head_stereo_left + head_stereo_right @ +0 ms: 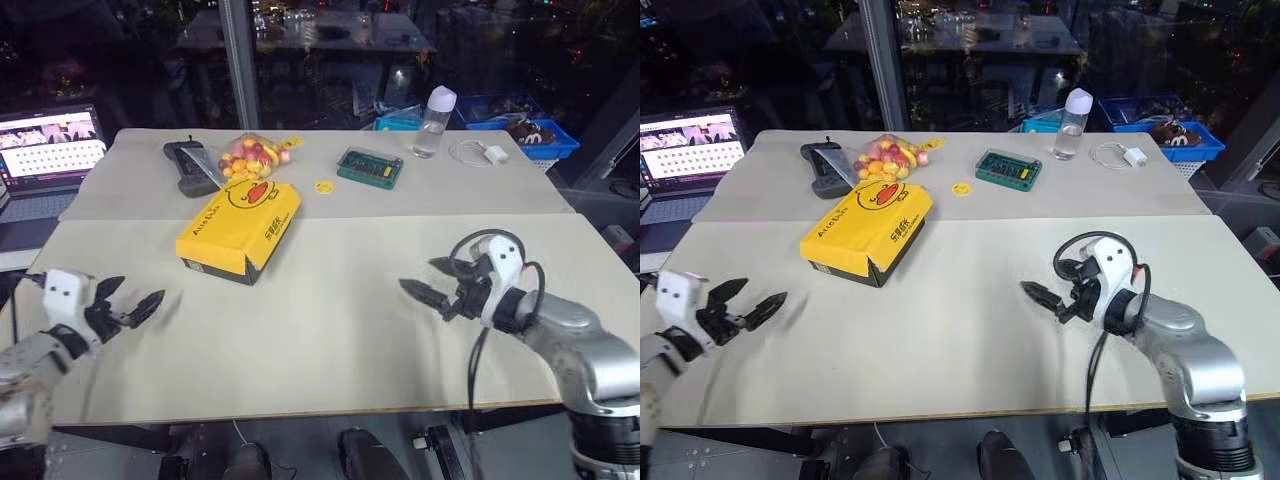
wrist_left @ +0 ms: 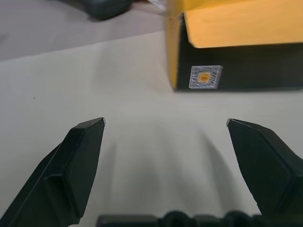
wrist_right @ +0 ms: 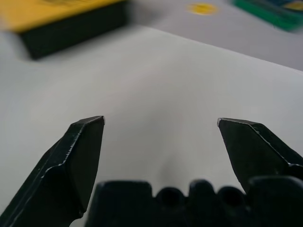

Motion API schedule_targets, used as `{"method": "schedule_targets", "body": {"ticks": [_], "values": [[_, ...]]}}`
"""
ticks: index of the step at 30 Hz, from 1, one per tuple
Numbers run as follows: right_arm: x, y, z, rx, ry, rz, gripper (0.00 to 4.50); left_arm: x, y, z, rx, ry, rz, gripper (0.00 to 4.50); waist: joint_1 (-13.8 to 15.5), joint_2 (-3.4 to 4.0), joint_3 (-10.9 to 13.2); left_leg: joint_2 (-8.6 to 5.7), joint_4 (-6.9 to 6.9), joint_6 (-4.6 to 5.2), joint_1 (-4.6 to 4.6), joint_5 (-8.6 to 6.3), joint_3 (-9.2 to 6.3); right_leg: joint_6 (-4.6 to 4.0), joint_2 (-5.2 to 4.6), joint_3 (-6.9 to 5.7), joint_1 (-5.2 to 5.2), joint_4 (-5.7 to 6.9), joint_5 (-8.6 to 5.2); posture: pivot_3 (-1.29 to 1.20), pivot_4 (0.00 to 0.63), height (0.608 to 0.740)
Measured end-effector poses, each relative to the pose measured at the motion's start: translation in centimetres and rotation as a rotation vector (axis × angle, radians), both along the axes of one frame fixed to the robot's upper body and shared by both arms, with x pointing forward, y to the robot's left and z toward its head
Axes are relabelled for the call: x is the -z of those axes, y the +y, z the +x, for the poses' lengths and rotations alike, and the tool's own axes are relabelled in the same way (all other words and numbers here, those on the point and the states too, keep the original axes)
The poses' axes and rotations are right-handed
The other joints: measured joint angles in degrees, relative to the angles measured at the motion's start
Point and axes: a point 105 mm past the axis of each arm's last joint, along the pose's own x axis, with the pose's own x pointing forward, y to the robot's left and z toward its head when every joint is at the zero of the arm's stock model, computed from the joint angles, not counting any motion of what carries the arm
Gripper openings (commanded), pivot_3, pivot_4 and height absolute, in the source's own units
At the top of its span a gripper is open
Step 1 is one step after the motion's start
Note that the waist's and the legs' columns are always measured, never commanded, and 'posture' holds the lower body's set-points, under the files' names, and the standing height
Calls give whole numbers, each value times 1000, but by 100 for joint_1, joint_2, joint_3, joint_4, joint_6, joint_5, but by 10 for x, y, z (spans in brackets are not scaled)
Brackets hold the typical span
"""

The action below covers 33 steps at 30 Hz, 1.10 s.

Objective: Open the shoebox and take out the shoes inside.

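Note:
The shoebox [image 1: 240, 228] lies closed on the white table, left of centre, its yellow lid showing a cartoon duck face over black sides. The shoes are hidden. My left gripper [image 1: 132, 300] hovers open near the table's front left, well short of the box, whose black end and yellow lid flap [image 2: 236, 52] appear ahead of its fingers [image 2: 80, 165]. At the front right my right gripper [image 1: 428, 280] is open too, pointing left across bare tabletop, with the box [image 3: 66, 23] far ahead. Nothing sits between either pair of fingers.
Behind the box lie a bag of coloured balls [image 1: 252, 157], a black device [image 1: 190, 165], a small yellow disc [image 1: 323, 186], a green flat case [image 1: 370, 168], a clear bottle [image 1: 434, 122] and a white cable [image 1: 480, 152]. A laptop [image 1: 45, 160] stands at far left.

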Motion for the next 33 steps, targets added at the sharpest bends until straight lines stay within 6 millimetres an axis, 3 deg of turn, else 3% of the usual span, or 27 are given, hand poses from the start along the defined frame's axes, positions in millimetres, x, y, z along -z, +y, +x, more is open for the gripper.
{"method": "schedule_targets", "body": {"ticks": [6,9,10,11,16,20,21,22,28,33], "values": [[17,24,-3,-74,30,-108,4500,2,0,-5,27,28,-7,4455,3,-6,3,-1,7,0,-2,0,0,-4,-3,-2,-2,-1,0,0,150,697],[19,27,3,-54,14,-117,3766,1,-1,-4,18,20,-15,4500,6,-7,3,-1,5,0,-10,0,0,-5,-3,-3,-8,-2,-1,0,150,697],[19,29,4,-48,6,-114,3397,0,-3,-3,20,12,-17,3942,8,-7,3,-1,4,0,-12,0,-1,-3,-2,-6,-9,-1,0,0,150,697],[18,30,6,-43,-2,-111,3093,-1,-5,-2,22,4,-18,3739,10,-7,3,0,4,0,-12,0,-1,-1,-2,-8,-9,-1,1,0,150,697],[21,30,9,-21,-8,-119,1290,-3,-8,0,20,-12,-24,1784,10,-7,3,-1,4,0,-10,0,-3,0,-2,-8,-7,0,1,0,150,697],[25,36,9,-36,-2,-122,89,-2,-8,0,14,-12,-25,517,7,-7,3,-1,4,0,-8,0,-4,-2,-2,-9,-6,2,0,0,150,697],[27,40,9,-44,3,-125,0,-2,-7,1,7,-14,-22,74,6,-7,3,-1,5,0,-7,0,-4,-2,-2,-9,-6,3,1,0,150,697],[28,42,10,-50,6,-125,0,-3,-7,2,0,-19,-20,15,7,-8,3,-1,6,0,-8,0,-4,-2,-2,-9,-6,3,1,0,150,697],[32,75,39,-85,-43,-196,0,-1,3,38,-156,-37,32,15,5,-9,3,-2,16,1,1,1,-10,22,0,-14,8,5,18,0,150,697],[37,113,81,-79,-113,-249,0,-9,-14,80,-204,-90,23,15,18,-11,4,-3,14,0,-39,1,-34,29,1,-38,-10,4,28,0,150,697]]}}
